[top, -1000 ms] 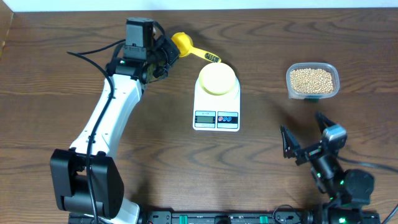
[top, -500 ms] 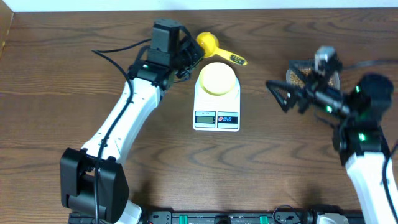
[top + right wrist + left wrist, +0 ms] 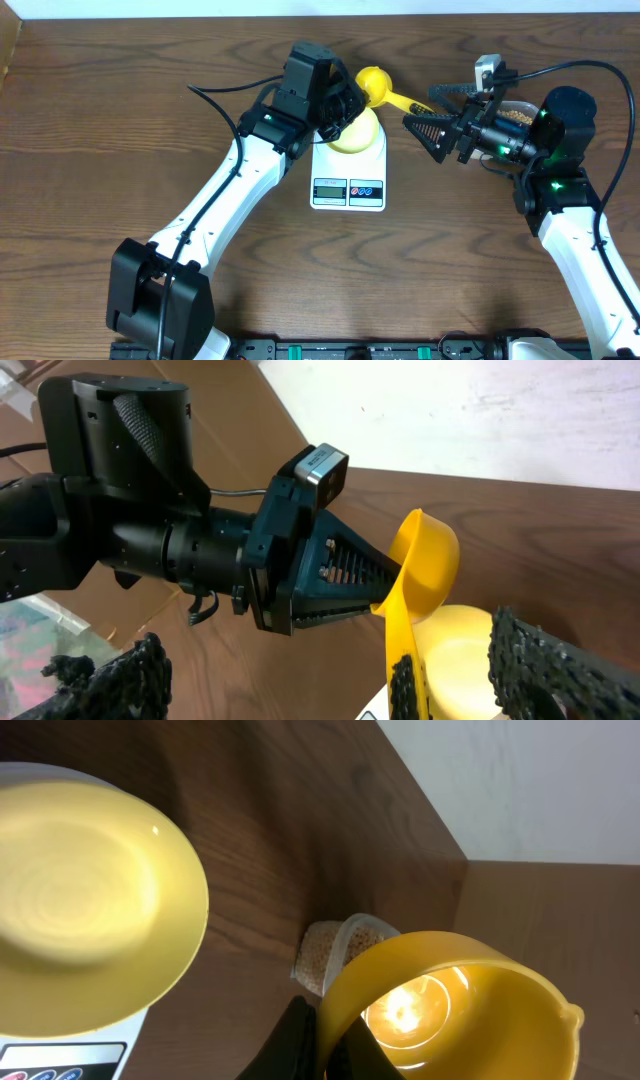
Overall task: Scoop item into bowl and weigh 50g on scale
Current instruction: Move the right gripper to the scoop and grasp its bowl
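While the bowl (image 3: 95,900) sits empty on the scale (image 3: 348,188), none of the beans (image 3: 322,948) have reached it, so I judge the task to be at its start. Scale display too small to read.

State, left gripper (image 3: 350,98): clenched on the rim of the yellow scoop (image 3: 373,80), holding it in the air over the scale's far-right corner. Left wrist view shows the cup empty.

Scoop long axis: cup end nearest the scale, handle (image 3: 408,100) running out to the right of the scale and slightly toward its front. The handle tip points at the right gripper (image 3: 428,108).

State, right gripper: jaws spread wide, nothing held. Right wrist view puts the handle between its two fingers (image 3: 115,680); as far as I can tell, neither touches it.

The beans are all in the clear tub (image 3: 368,927), well to the right of the scale and level with its far edge, mostly hidden from overhead.

Judgement: a hand-over of the scoop, left to right. The right gripper is the nearer one to the tub, so it makes sense for scooping. The move turns on the handle lying along the right gripper's line of approach and centred in the gap. Closure should land on the handle, clear of the cup.

Risk: the left lets go before the right has a firm hold, and the scoop drops onto the bowl.
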Motion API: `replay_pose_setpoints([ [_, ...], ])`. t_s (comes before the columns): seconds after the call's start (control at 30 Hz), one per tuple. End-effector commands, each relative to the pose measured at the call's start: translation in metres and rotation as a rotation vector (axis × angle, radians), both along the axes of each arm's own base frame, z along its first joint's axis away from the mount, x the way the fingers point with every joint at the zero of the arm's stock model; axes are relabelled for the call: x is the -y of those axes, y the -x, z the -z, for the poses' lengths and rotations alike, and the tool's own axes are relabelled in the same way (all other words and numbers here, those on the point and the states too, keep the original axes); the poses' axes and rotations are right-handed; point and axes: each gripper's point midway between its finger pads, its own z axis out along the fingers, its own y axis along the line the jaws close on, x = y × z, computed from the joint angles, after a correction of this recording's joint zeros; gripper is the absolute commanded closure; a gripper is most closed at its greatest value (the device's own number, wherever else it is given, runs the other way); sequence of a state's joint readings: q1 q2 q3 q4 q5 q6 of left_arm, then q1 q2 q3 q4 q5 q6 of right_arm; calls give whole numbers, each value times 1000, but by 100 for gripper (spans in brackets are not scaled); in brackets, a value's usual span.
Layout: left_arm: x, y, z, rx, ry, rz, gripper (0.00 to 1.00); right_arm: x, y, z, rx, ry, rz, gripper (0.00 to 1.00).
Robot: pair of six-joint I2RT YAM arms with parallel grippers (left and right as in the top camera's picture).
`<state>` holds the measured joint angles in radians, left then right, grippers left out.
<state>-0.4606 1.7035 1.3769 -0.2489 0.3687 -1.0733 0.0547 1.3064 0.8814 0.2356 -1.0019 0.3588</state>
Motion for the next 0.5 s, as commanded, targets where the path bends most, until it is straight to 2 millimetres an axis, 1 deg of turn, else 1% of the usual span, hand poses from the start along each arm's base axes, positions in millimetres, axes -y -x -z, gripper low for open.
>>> replay_pose_setpoints([
  [0.0, 1, 0, -18, 36, 24, 14, 93, -1, -3, -4, -10, -5, 12, 9],
  [0.03, 1, 0, -18, 36, 24, 14, 92, 1, -5, -3, -29, -9, 28, 17],
  [0.07, 1, 0, -18, 36, 24, 14, 93, 2, -7, -1, -48, -12, 44, 22],
  [0.1, 1, 0, -18, 36, 24, 14, 92, 5, -11, 4, -94, -19, 81, 26],
  [0.2, 2, 0, -18, 38, 23, 16, 93, 11, -17, 11, -163, -30, 144, 30],
  [0.3, 5, 2, -19, 51, 15, 33, 93, 12, -20, 12, -186, -40, 166, 37],
  [0.33, 10, 4, -22, 71, 18, 57, 93, 11, -21, 13, -199, -45, 178, 41],
  [0.37, 14, 4, -25, 93, 19, 78, 92, 8, -21, 14, -204, -45, 184, 43],
  [0.4, 19, 5, -29, 127, 14, 103, 93, 4, -21, 14, -207, -42, 189, 48],
  [0.47, 23, 6, -30, 143, 12, 116, 93, -1, -22, 16, -219, -40, 206, 50],
])
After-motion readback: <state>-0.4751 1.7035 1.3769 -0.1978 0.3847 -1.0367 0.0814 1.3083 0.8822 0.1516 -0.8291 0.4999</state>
